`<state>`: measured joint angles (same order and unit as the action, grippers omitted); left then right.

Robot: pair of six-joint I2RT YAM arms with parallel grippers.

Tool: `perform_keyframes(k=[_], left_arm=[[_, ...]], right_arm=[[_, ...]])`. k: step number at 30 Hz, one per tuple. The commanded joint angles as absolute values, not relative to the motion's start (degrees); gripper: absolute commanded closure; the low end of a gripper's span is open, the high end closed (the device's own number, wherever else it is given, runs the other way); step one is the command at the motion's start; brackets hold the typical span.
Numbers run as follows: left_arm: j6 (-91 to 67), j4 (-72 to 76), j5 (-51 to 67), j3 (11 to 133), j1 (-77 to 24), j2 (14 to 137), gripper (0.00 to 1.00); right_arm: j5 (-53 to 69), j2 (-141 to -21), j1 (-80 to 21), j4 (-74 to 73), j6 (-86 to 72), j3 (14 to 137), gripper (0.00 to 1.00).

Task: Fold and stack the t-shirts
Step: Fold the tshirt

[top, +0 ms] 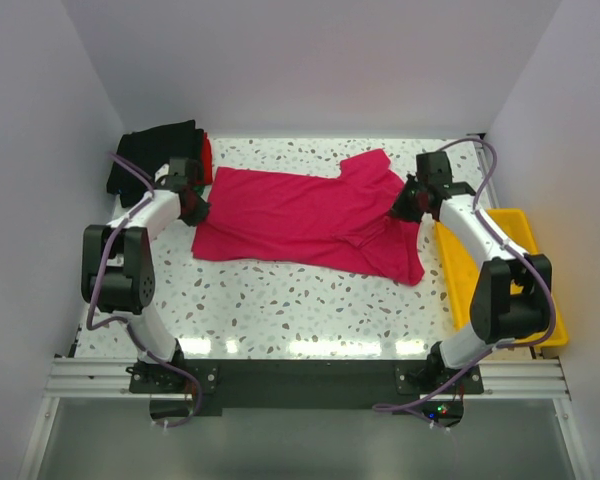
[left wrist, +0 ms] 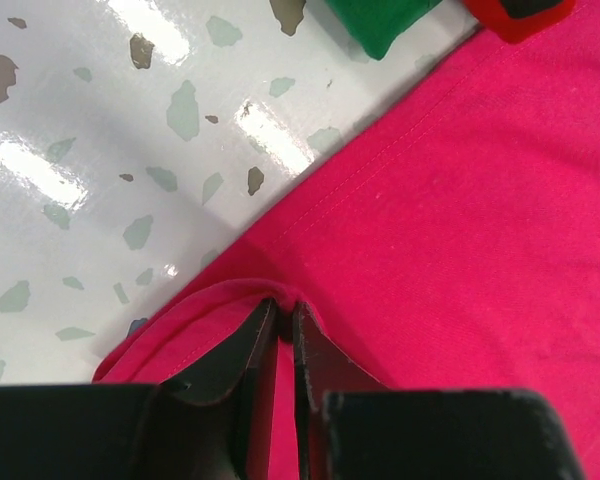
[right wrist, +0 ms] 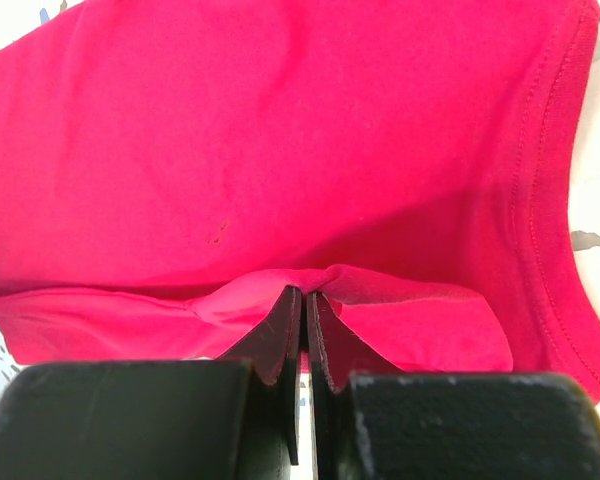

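Note:
A magenta-pink t-shirt (top: pixel 300 215) lies spread across the middle of the table, its right part doubled over. My left gripper (top: pixel 194 206) is at its left edge. In the left wrist view the left gripper (left wrist: pixel 285 308) has its jaws nearly together, pinching a raised fold of the pink t-shirt (left wrist: pixel 460 200). My right gripper (top: pixel 402 205) is at the shirt's right side. In the right wrist view the right gripper (right wrist: pixel 305 292) is shut on a puckered fold of the pink cloth (right wrist: pixel 280 130). Folded t-shirts are stacked at the back left: black (top: pixel 155 155) over red (top: pixel 207 160). Green (left wrist: pixel 380 20) and red (left wrist: pixel 520 15) corners show in the left wrist view.
A yellow plastic tray (top: pixel 510 290) stands along the table's right edge, beside the right arm. White walls close in the back and both sides. Bare speckled tabletop (top: pixel 300 310) lies between the shirt and the arm bases.

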<state>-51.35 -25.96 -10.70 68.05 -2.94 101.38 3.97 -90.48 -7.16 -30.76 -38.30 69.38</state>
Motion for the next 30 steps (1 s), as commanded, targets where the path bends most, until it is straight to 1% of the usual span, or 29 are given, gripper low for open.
perform_keyframes(k=[1, 5, 20, 23, 24, 27, 30], left_arm=[[-49.9, -26.0, -11.0, 70.8, -1.8, 100.5, 0.83], [-49.7, -26.0, -11.1, 70.9, -1.6, 100.4, 0.84], [-49.0, -25.8, -10.4, 73.5, -1.3, 102.9, 0.84], [-49.0, -25.9, -10.7, 74.1, -1.4, 104.1, 0.8], [-49.4, -26.0, -11.2, 74.2, -1.3, 104.5, 0.76], [-50.3, -26.1, -11.6, 74.4, -1.6, 105.5, 0.69], [-51.1, -26.5, -12.4, 74.9, -2.1, 106.3, 0.67]], right_arm=[[1.7, -87.3, -6.9, -30.6, -37.4, 68.5, 1.0], [1.7, -86.4, -6.1, -29.9, -37.5, 66.5, 1.0], [3.1, -86.9, -4.2, -29.4, -37.3, 66.1, 1.0], [3.9, -87.7, -4.2, -29.3, -37.3, 66.0, 1.0], [4.1, -87.9, -4.2, -28.8, -37.4, 65.7, 1.0], [4.9, -88.3, -4.2, -28.5, -37.4, 65.7, 1.0], [5.6, -88.7, -4.3, -28.3, -37.4, 65.9, 1.0]])
